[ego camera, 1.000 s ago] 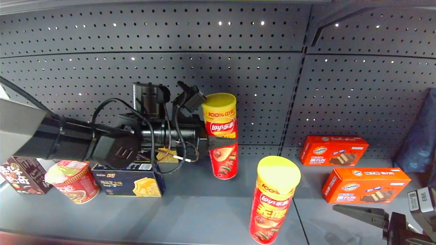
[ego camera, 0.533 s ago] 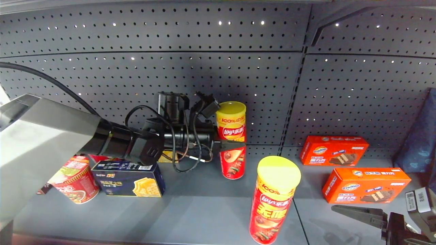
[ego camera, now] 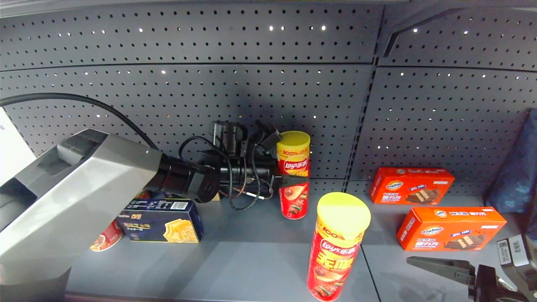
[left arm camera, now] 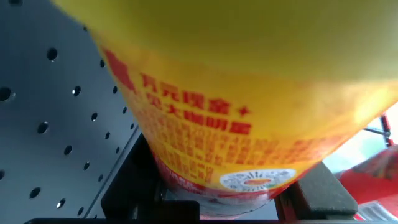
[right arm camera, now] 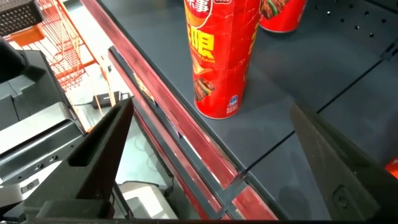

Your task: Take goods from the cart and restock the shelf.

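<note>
A tall chip can (ego camera: 294,159), yellow on top and red below, stands upright at the back of the shelf (ego camera: 251,256), close to the pegboard wall. My left gripper (ego camera: 293,181) is shut on its middle from the left. In the left wrist view the can (left arm camera: 249,118) sits between the black pads (left arm camera: 317,194). Whether its base touches the shelf board I cannot tell. A second, matching can (ego camera: 338,247) (right arm camera: 221,56) stands free near the front edge. My right gripper (right arm camera: 217,162) hangs open in front of the shelf edge; one finger (ego camera: 444,265) shows at the lower right.
Two orange boxes (ego camera: 411,184) (ego camera: 451,227) lie on the right. A blue cracker box (ego camera: 161,220) and a noodle cup (ego camera: 107,238) sit on the left under my left arm. A dark blue bag (ego camera: 516,167) leans at the far right. The orange cart (right arm camera: 56,43) stands below the shelf.
My left arm has carried the chip can rightward, lower and deeper toward the pegboard. The front can, the boxes and my right gripper have stayed put.
</note>
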You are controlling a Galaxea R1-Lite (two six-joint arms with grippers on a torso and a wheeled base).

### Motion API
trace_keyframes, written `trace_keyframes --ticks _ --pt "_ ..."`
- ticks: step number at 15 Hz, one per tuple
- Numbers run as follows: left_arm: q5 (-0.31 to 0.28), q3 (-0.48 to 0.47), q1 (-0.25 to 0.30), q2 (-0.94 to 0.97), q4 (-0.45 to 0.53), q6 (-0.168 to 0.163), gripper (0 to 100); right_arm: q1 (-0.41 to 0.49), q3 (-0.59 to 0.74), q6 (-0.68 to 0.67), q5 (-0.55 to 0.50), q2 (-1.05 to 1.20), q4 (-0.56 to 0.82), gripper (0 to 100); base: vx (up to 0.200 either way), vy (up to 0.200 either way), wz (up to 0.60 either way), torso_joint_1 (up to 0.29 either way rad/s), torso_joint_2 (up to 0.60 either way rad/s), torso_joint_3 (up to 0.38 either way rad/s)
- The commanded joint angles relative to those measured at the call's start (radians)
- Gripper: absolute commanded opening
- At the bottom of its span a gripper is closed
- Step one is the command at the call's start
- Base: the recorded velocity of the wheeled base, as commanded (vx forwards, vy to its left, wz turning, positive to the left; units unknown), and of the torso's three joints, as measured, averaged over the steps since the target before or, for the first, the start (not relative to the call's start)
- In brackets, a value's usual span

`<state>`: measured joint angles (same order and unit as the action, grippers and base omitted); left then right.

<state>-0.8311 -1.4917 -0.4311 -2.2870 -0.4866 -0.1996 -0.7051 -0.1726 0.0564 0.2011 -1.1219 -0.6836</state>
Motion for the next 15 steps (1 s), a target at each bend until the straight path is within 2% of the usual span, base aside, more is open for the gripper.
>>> trace_keyframes --ticks 1,4,5,10,11,12,13,14,15 --pt "0.0 -0.019 0.0 -0.031 0.0 0.0 0 -0.002 -0.001 0.0 0.001 -0.004 -0.001 100 0.0 0.0 0.0 0.0 0.0 0.0" --pt "0.001 -0.019 0.002 -0.037 -0.003 -0.004 0 -0.002 -0.001 0.0 0.001 -0.01 -0.002 100 0.0 0.0 0.0 0.0 0.0 0.0" --pt "0.001 -0.019 0.002 -0.037 -0.003 -0.003 100 -0.002 0.001 0.0 0.001 -0.01 -0.002 100 0.0 0.0 0.0 0.0 0.0 0.0" --pt "0.017 0.027 0.005 -0.005 -0.007 -0.003 100 0.001 0.022 0.0 0.0 0.001 -0.002 100 0.0 0.0 0.0 0.0 0.0 0.0" --pt "0.026 0.08 0.009 0.049 -0.006 -0.003 100 0.001 0.028 0.0 -0.002 0.004 -0.001 100 0.0 0.0 0.0 0.0 0.0 0.0" --pt "0.026 0.09 0.011 0.055 -0.006 -0.003 100 0.001 0.03 0.0 -0.002 0.004 -0.001 100 0.0 0.0 0.0 0.0 0.0 0.0" --pt "0.036 0.209 0.018 0.146 -0.018 -0.006 100 0.007 0.051 0.0 -0.003 0.013 -0.001 100 0.0 0.0 0.0 0.0 0.0 0.0" --pt "0.038 0.252 0.029 0.172 -0.044 -0.004 100 0.01 0.064 0.0 -0.005 0.019 0.001 100 0.0 0.0 0.0 0.0 0.0 0.0" --pt "0.041 0.337 0.043 0.221 -0.093 -0.001 100 0.024 0.094 0.0 -0.006 0.024 0.001 100 0.0 0.0 0.0 0.0 0.0 0.0"
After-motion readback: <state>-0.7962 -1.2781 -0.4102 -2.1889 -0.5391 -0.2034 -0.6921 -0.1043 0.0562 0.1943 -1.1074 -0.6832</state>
